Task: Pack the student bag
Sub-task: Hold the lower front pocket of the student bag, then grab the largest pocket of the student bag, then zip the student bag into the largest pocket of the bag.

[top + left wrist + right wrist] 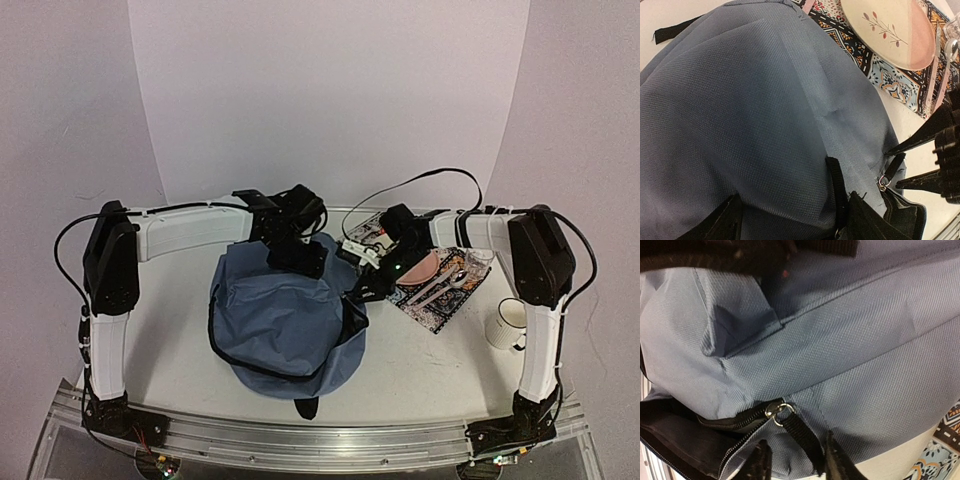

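Note:
The student bag (285, 320) is a soft grey-blue backpack lying in the middle of the table; its cloth fills both wrist views. My left gripper (297, 258) sits on its far top edge, open, its fingers (720, 222) either side of a bulge of cloth and a black strap (836, 190). At the bag's right side, my right gripper (362, 288) is open, its jaws narrowly straddling the black zipper pull strap (800, 432) with a gap on the left. The pull's metal ring (779, 412) joins a partly open zipper (730, 422) with dark lining.
A patterned placemat (440, 305) right of the bag carries a pink-and-cream plate (420, 268) and cutlery (445, 285). A white mug (508, 323) stands near the right arm. A small patterned item (368, 238) lies behind the right gripper.

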